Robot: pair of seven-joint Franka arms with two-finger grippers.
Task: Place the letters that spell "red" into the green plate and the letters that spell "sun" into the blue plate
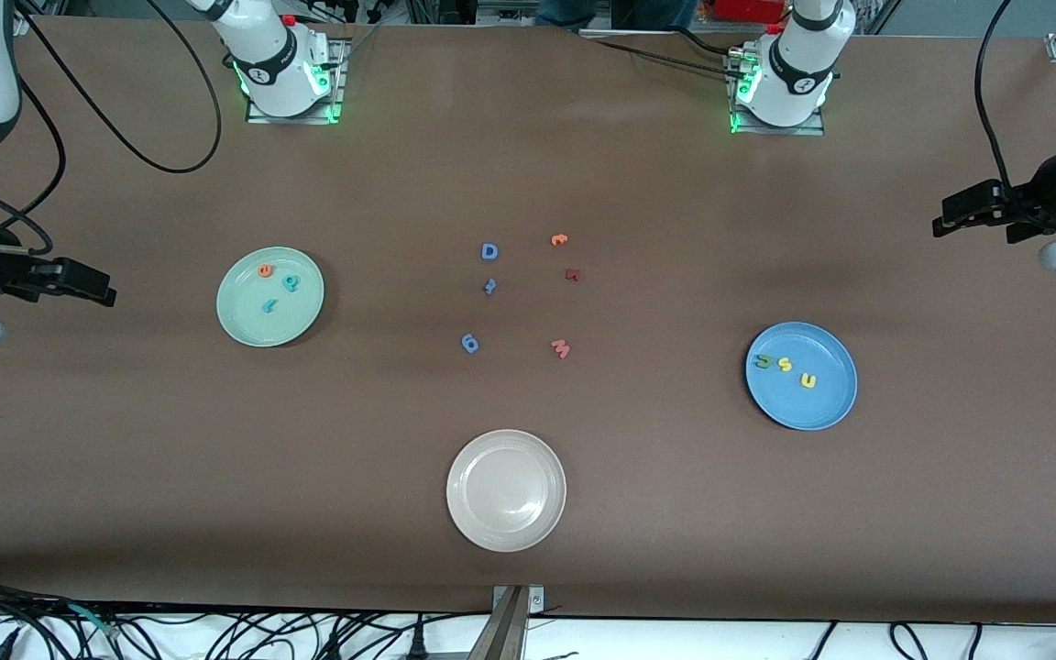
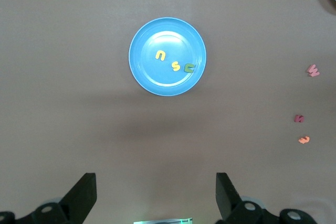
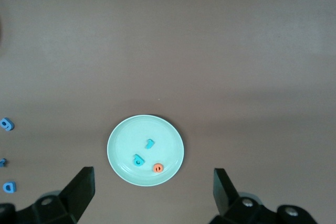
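The letters that spell "red" [image 1: 276, 285] lie in the green plate [image 1: 244, 321], the letters that spell "sun" [image 1: 786, 369] in the blue plate [image 1: 821, 408].

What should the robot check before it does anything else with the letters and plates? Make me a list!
1. Red letters in the green plate: orange e, teal d and teal r all lie in it. Ok.
2. Sun letters in the blue plate: green letter, yellow s and yellow u all lie in it. Ok.
3. Left hand: open, holding nothing, raised at its end of the table. Ok.
4. Right hand: open, holding nothing, raised at its end. Ok.
5. Beige plate: no letters in it. Ok.
6. Spare letters, like the blue D and pink w, lie on the table between the plates. Ok.
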